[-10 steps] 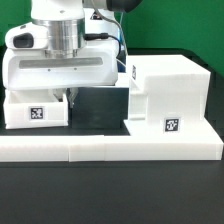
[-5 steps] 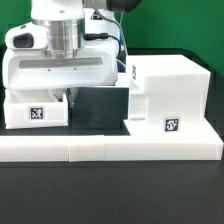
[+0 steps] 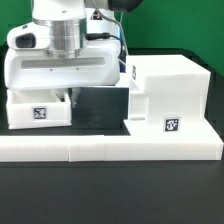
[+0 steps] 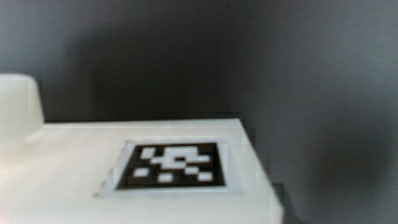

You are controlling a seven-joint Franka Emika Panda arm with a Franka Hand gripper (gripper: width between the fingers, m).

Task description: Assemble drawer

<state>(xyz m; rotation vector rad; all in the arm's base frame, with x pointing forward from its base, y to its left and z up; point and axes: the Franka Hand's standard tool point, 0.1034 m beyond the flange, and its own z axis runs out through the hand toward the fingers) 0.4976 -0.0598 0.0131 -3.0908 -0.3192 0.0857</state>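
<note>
A white drawer tray [image 3: 38, 112] with a black-and-white tag lies at the exterior view's left, behind the front wall. The big white hand of my gripper [image 3: 68, 98] sits low right over the tray, its fingertips closed on the tray's right wall. The wrist view shows the tray's tagged face [image 4: 175, 165] very close, with a rounded white knob [image 4: 15, 100] at its edge and no fingers in sight. The tall white drawer housing [image 3: 170, 85] with its tag stands at the exterior view's right, a dark gap between it and the tray.
A long low white L-shaped border wall [image 3: 110, 149] runs along the front of both parts. Dark table [image 3: 110, 195] lies in front of it. Cables hang behind the hand near the housing's top corner.
The hand and the tray under it have shifted very slightly toward the exterior view's right. The housing has not moved.
</note>
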